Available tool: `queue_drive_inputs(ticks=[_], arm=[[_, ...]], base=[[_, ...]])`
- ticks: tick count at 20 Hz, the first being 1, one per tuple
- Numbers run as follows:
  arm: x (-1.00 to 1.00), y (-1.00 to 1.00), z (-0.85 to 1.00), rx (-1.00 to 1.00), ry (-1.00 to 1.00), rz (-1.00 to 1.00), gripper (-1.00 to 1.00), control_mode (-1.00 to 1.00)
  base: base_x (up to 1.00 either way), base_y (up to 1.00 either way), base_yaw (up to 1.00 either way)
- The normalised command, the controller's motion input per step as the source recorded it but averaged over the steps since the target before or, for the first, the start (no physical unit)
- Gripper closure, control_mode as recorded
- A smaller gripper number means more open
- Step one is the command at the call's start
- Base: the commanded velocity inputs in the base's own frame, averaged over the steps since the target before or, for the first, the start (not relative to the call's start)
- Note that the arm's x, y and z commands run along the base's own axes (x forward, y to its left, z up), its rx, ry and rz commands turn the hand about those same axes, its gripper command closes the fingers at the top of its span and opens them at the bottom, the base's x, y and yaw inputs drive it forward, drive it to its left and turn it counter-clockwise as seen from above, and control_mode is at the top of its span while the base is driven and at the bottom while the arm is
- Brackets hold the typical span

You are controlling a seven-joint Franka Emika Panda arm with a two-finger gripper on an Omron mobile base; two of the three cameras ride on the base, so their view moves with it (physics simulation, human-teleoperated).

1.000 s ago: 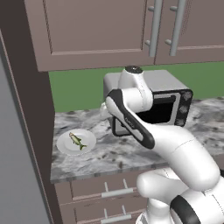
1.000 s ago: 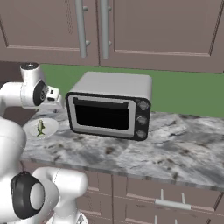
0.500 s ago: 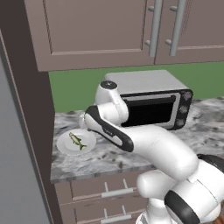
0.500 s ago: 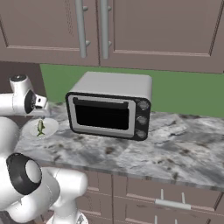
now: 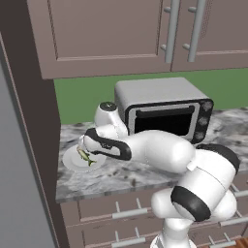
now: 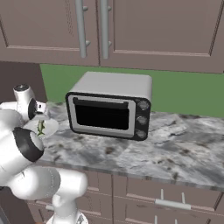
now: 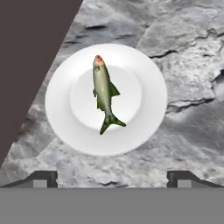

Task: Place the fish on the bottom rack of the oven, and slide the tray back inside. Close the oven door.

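Swung leftward, arm partly hides plate beneath fish.

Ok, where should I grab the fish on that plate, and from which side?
Take the fish across its mid-body, coming straight down from above. It lies flat on the white plate, long and slender, so the open gripper should probably span its narrow width, not its length; head and tail look too thin.

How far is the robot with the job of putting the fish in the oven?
Nothing is done yet: the fish lies untouched on the white plate on the marble counter. In hand: the open claw hovers above the plate, holding nothing. Left: open the oven door, grasp the fish, put it on the oven's bottom rack, slide the rack in, close the door.
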Motion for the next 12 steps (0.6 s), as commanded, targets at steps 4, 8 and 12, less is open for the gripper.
queue_drive_inputs(ticks=[4,8,12], arm=[[0.58,0.31,-0.38,0.0,0.0,0.03,-1.0,-1.0],[0.59,0.35,-0.38,0.0,0.0,0.0,-1.0,-1.0],[0.67,0.31,-0.44,-0.01,0.0,0.0,-1.0,-1.0]], base=[[0.0,0.0,0.0],[0.0,0.0,0.0],[0.0,0.0,0.0]])
